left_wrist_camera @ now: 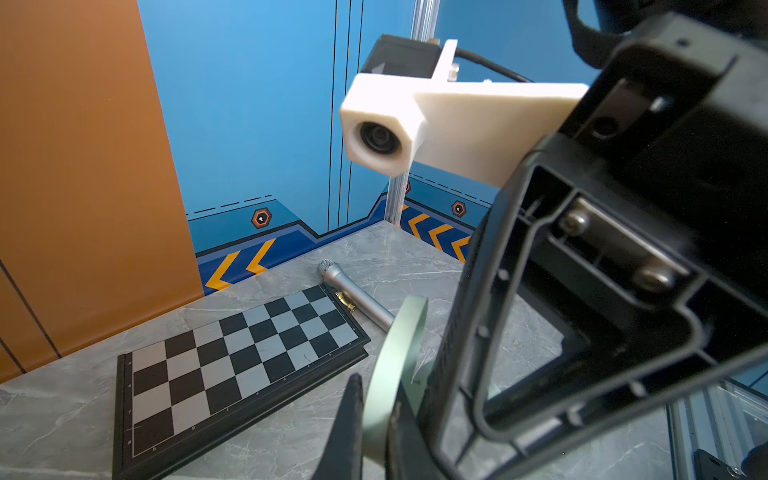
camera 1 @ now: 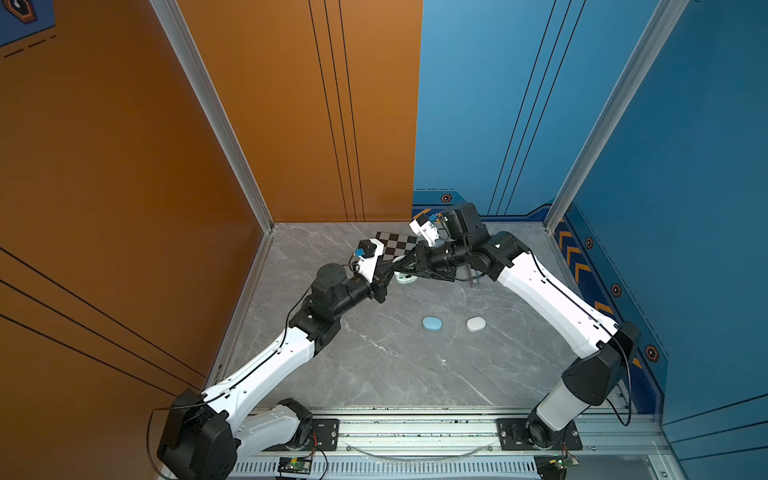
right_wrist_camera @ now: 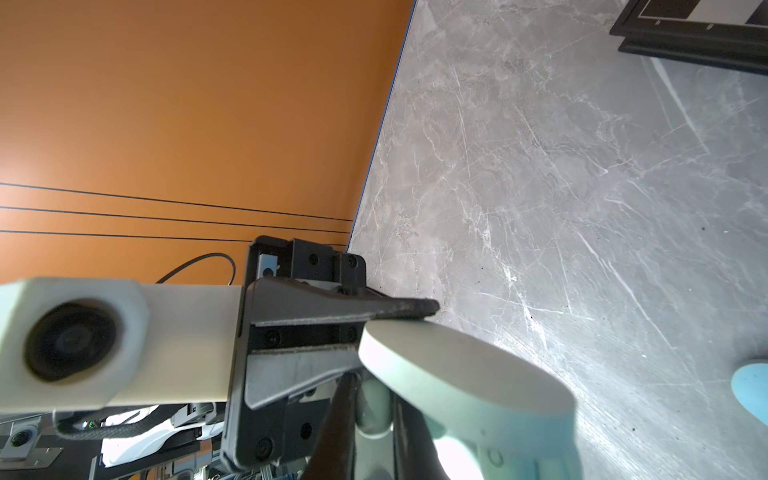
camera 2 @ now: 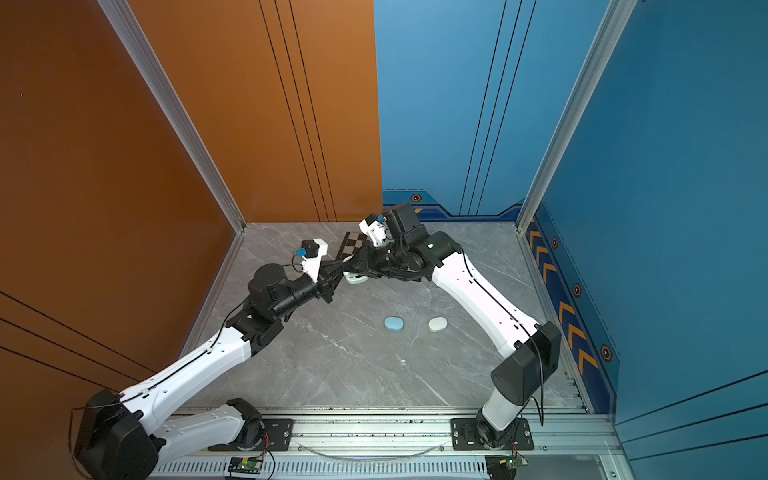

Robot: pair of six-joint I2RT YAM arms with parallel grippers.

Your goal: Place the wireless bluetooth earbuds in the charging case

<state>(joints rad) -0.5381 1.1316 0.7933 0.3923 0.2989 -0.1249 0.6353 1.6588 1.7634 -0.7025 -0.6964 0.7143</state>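
Observation:
A pale mint green charging case (camera 1: 405, 277) is held open in the air, well above the marble table, far from the front rail, with both grippers meeting over it. My left gripper (left_wrist_camera: 376, 390) is shut on its raised lid (left_wrist_camera: 399, 353), one finger on each face; the right wrist view shows the same lid (right_wrist_camera: 457, 365). My right gripper (right_wrist_camera: 374, 386) is shut on a mint green earbud (right_wrist_camera: 373, 409), held just over the case's base (right_wrist_camera: 498, 449). In both top views the gripper fingers hide the earbud. No other earbuds show.
A closed light blue case (camera 1: 432, 323) and a closed white case (camera 1: 476, 324) lie side by side nearer the front. A folded chessboard (left_wrist_camera: 232, 353) and a silver microphone (left_wrist_camera: 357, 295) lie behind the grippers, close to the back wall.

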